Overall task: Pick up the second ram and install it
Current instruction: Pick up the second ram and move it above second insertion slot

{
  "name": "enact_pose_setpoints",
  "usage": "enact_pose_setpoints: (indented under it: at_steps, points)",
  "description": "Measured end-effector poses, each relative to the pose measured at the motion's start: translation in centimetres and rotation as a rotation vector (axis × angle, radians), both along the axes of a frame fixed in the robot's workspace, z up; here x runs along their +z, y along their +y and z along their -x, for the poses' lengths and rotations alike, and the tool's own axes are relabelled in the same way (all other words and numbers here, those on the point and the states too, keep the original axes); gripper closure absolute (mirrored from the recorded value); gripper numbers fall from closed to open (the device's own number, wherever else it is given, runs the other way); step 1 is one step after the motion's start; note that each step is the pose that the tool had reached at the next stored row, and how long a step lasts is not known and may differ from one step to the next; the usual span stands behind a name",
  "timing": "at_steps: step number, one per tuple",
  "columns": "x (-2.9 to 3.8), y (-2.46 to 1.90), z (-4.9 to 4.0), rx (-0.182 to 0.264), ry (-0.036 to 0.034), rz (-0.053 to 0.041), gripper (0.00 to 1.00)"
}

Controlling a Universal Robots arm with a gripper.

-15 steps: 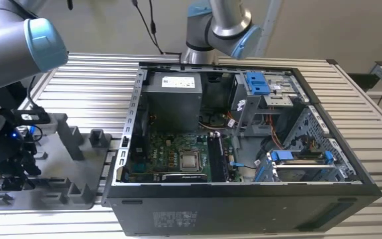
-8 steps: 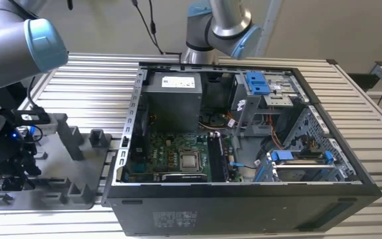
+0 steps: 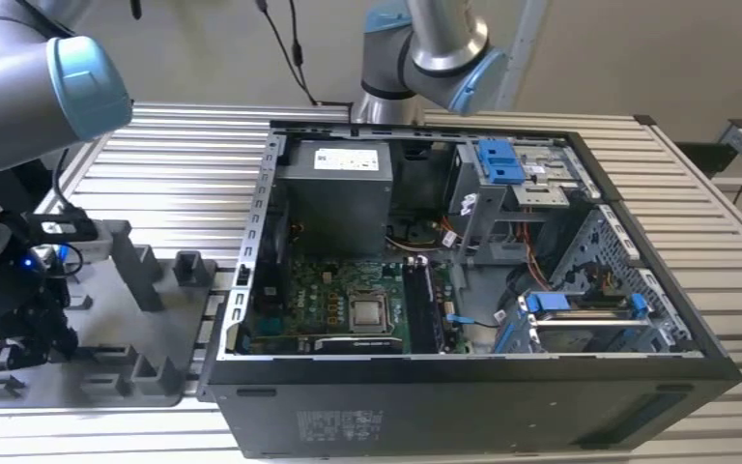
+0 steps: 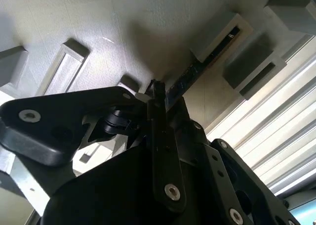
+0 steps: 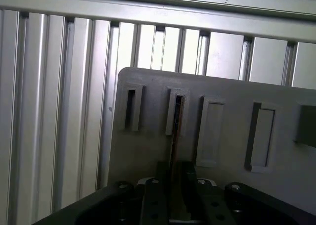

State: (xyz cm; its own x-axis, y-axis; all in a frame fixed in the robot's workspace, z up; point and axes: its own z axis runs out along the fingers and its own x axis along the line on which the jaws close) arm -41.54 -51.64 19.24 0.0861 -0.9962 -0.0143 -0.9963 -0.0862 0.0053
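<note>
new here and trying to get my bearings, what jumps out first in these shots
The open computer case dominates the middle of the exterior view, its green motherboard exposed. At the exterior view's left, the arm hangs over the grey holder tray. In the first wrist view, the thin dark second ram stands edge-on in a tray slot, its near end at the gripper.

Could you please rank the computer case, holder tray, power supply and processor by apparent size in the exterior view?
Largest to smallest:
computer case
holder tray
power supply
processor
</note>
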Motion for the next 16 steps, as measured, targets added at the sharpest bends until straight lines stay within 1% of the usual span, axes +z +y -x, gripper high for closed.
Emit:
enact_pose_setpoints:
  at_steps: [5,6,7,8,16]
  points:
    - [0.0,0.0,0.0,0.0,0.0,-0.0001,0.73]
    - [0.0,0.0,0.0,0.0,0.0,-0.0002,0.76]
    - [0.0,0.0,0.0,0.0,-0.0001,-0.0002,0.82]
    - [0.0,0.0,0.0,0.0,0.0002,-0.0004,0.85]
    - [0.0,0.0,0.0,0.0,0.0,-0.0006,0.85]
